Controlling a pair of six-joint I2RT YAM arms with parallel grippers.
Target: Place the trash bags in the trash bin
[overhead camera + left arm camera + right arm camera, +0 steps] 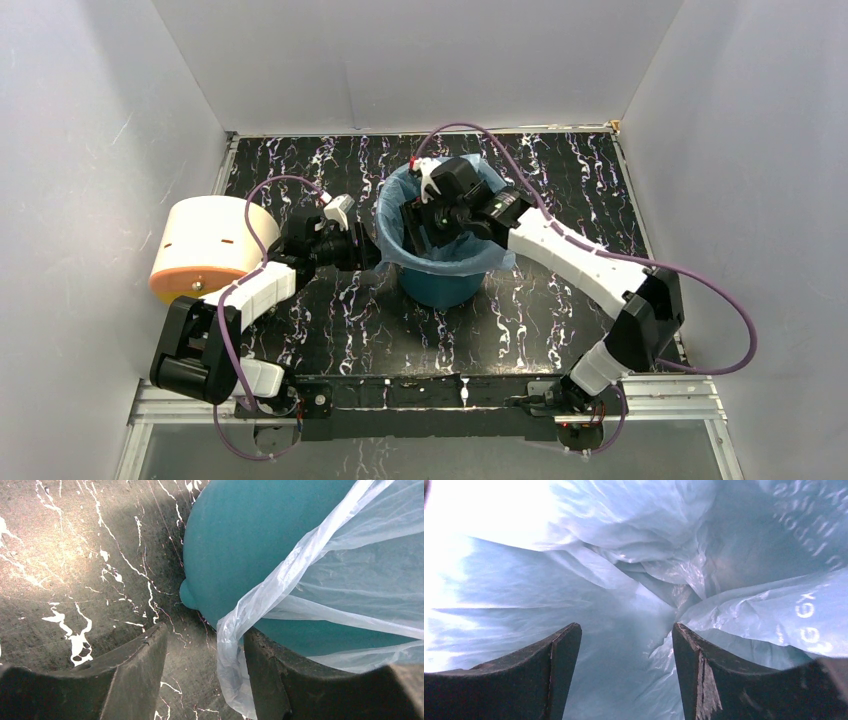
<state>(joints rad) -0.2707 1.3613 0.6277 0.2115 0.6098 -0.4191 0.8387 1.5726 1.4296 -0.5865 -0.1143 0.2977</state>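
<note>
The thin translucent light-blue plastic trash bag (pixel 392 222) lines the teal round plastic bin (pixel 440 288) mid-frame in the top view, its edge over the rim. The right pincer (pixel 626 630) gapes wide inside it, empty. The left pincer (pixel 205 635), jaws apart, straddles a hanging fold at the bin's left wall. A tug there could drag the bag out or tip the bin.

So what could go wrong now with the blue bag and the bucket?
The left hand sits by the teal round plastic bin, with a loose fold of the thin light-blue plastic bag hanging between its fingers; moving away might tug the bag off the rim. The right hand is open inside the bag; its fingers could snag or lift the crinkly plastic coming out.
</note>
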